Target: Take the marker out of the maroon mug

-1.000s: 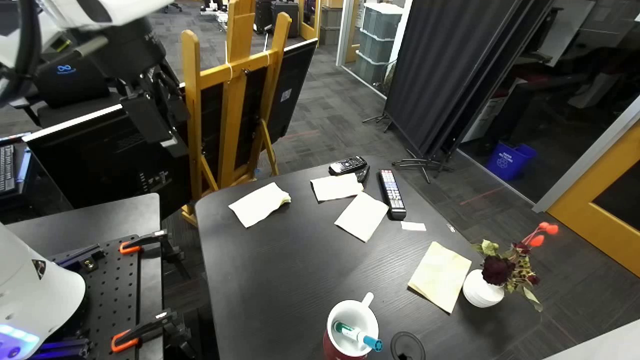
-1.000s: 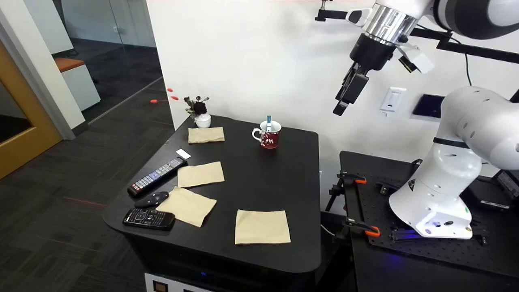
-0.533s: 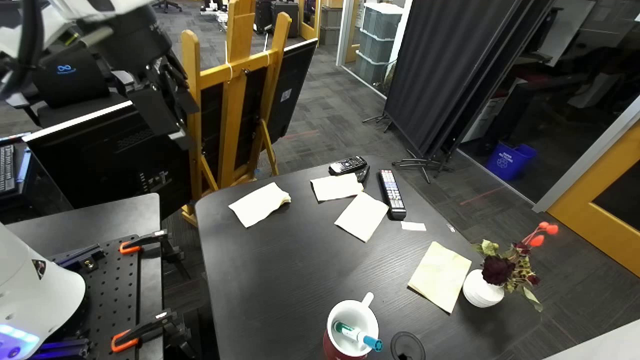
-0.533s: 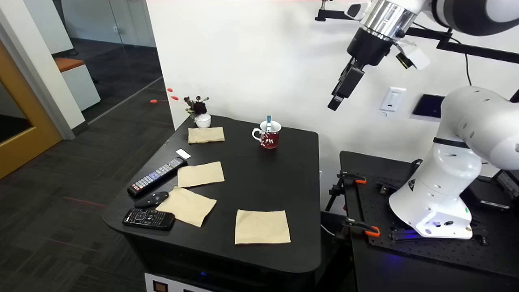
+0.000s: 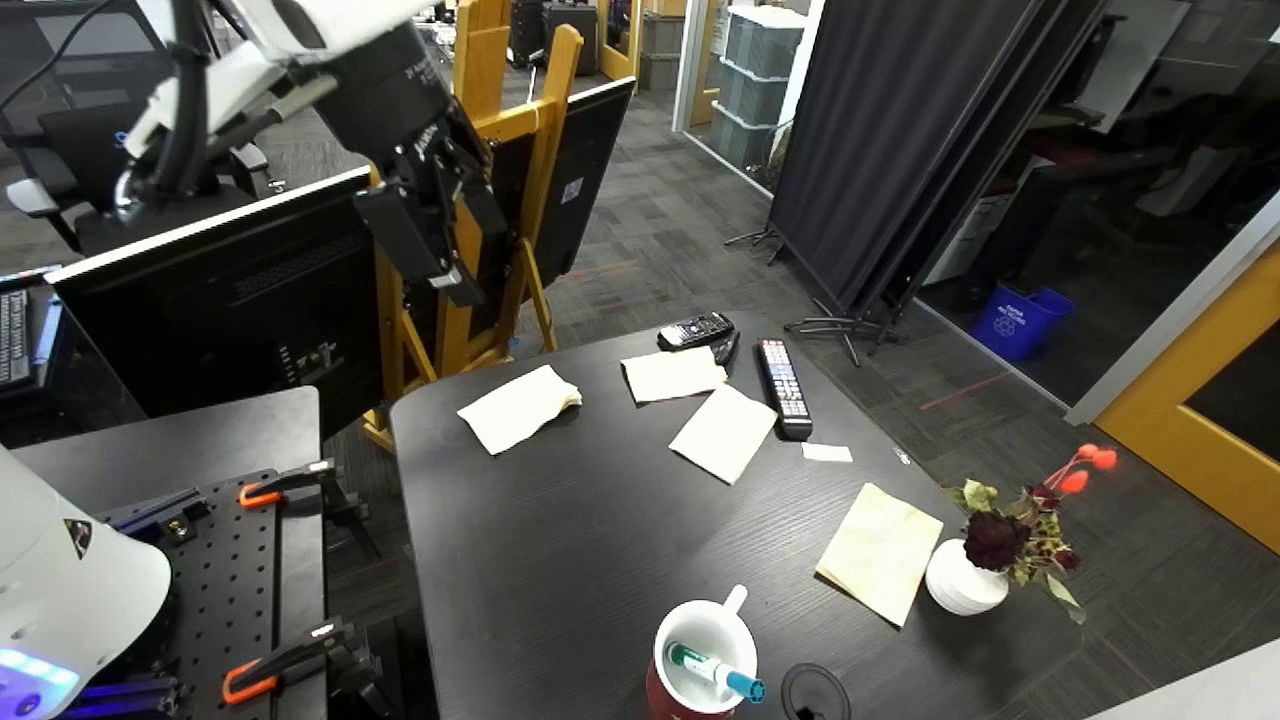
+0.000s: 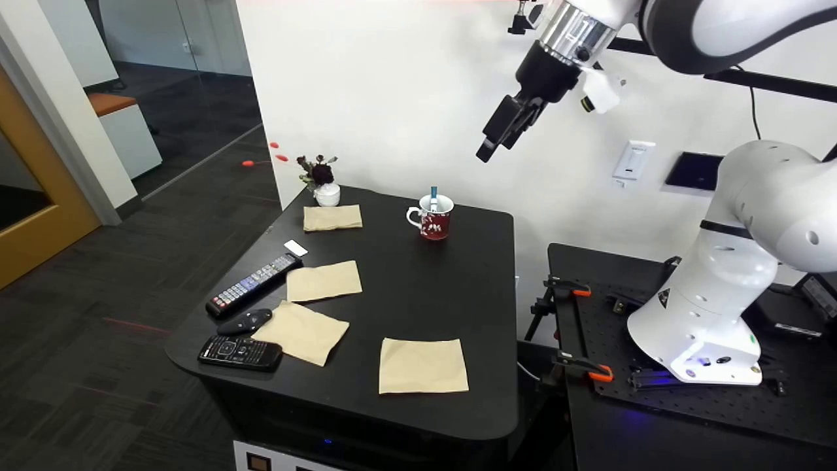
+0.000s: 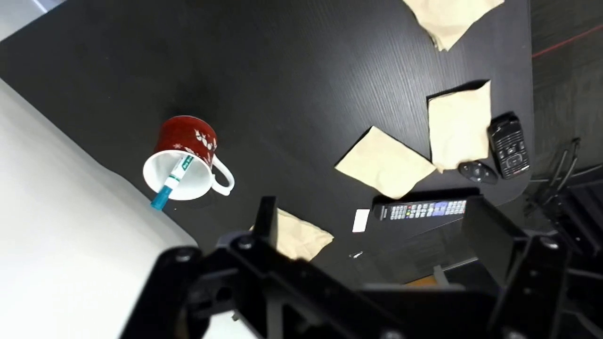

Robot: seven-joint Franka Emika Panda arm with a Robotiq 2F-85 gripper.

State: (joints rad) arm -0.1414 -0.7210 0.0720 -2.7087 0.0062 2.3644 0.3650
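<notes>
Tool (image 7: pixel 370 212) spread wide, holding only air, well apart from maroon mug (image 7: pixel 183 134), marker (image 7: pixel 174 179) leaning inside

In an exterior view, the marker (image 6: pixel 433 198) sits in the mug (image 6: pixel 436 226), right of the flower pot (image 6: pixel 327 195).

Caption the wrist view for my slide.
Slim teal-capped white marker pokes from a round, white-lined maroon mug on a black table, black two-fingered gripper open.
</notes>
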